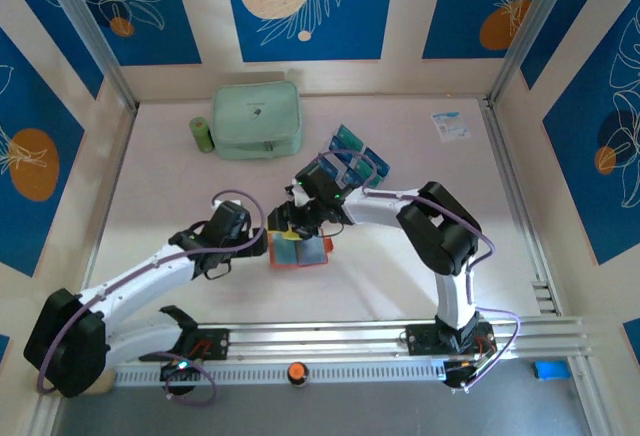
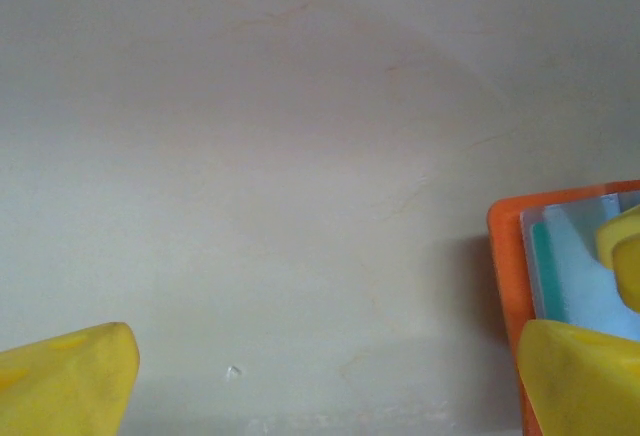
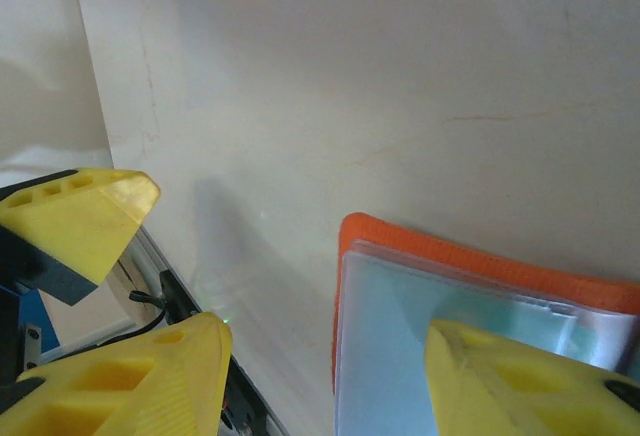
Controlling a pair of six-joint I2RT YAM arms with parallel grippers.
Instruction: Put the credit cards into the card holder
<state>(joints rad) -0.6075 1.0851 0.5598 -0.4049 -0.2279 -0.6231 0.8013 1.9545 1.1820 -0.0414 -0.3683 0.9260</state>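
Observation:
The orange card holder (image 1: 296, 265) lies open on the table between my arms, with a teal credit card (image 1: 300, 252) under a clear sleeve inside it. More teal credit cards (image 1: 358, 159) stand behind it to the right. My left gripper (image 1: 266, 240) is at the holder's left edge. In the left wrist view it (image 2: 325, 356) is wide open over bare table, and the holder (image 2: 505, 256) is beside its right finger. My right gripper (image 1: 296, 228) hovers over the holder's far side. It (image 3: 325, 341) is open, one finger over the card (image 3: 400, 356), the other off the orange edge (image 3: 450, 246).
A mint-green zip pouch (image 1: 257, 121) and a small green cylinder (image 1: 202, 134) sit at the back left. A white-and-blue leaflet (image 1: 450, 124) lies at the back right. The arm rail (image 1: 350, 336) runs along the near edge. Patterned walls enclose the table.

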